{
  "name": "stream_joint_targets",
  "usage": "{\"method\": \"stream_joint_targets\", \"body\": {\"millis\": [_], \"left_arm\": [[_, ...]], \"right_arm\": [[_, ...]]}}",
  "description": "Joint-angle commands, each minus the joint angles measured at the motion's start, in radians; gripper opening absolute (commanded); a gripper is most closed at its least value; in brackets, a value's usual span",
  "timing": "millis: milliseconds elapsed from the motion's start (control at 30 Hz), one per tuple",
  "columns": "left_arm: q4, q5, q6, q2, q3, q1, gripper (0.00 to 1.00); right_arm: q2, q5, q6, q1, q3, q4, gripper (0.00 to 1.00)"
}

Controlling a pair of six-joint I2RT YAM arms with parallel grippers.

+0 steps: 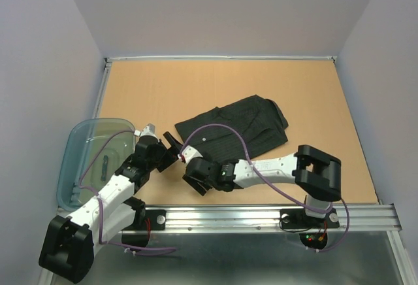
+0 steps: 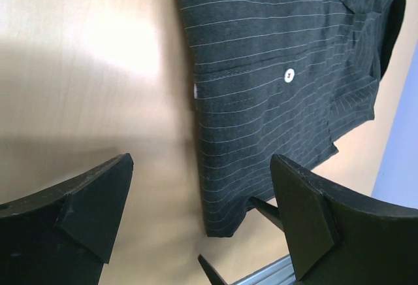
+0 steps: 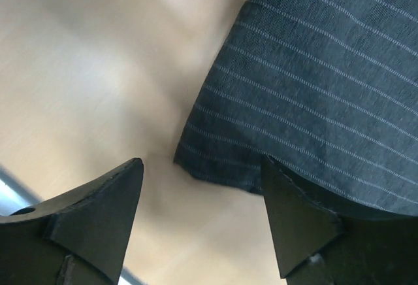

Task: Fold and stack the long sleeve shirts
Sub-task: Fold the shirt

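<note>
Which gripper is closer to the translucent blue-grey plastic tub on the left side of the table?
Left. The left gripper hovers just right of the plastic tub, by the black pinstriped shirt's corner; the right gripper sits farther right, beyond it.

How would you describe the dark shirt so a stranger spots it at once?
On the tan wooden table, near its middle, lies a loosely folded black pinstriped shirt with a white button. Unlike the translucent blue-grey plastic tub beside the left edge, it is dark, soft cloth.
</note>
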Motion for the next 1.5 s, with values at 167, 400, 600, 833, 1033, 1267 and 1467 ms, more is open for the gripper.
{"method": "stream_joint_targets", "body": {"millis": [167,400,600,833,1033,1267,1467], "left_arm": [[-0.003,-0.064,-0.028,-0.019,-0.014,-0.002,0.98],[0.003,-0.049,-0.023,0.003,-0.005,-0.002,0.97],[0.051,-0.015,-0.081,0.021,0.006,-0.002,0.95],[0.134,-0.024,-0.156,0.170,0.058,-0.002,0.95],[0.347,0.011,-0.262,0.231,0.027,-0.002,0.93],[0.396,-0.042,-0.281,0.198,0.027,-0.004,0.93],[0.407,-0.082,-0.272,0.311,0.037,-0.001,0.92]], "right_arm": [[0.102,0.210,-0.037,0.045,0.099,0.015,0.68],[0.089,0.247,-0.038,0.052,0.104,0.007,0.21],[0.009,0.273,-0.049,0.050,0.090,0.009,0.01],[-0.057,0.277,-0.022,0.050,0.050,0.009,0.01],[-0.066,0.261,0.008,0.050,0.036,0.009,0.01],[-0.063,0.253,0.020,0.050,0.015,0.010,0.01],[-0.083,0.253,0.021,0.050,0.009,0.010,0.01]]}}
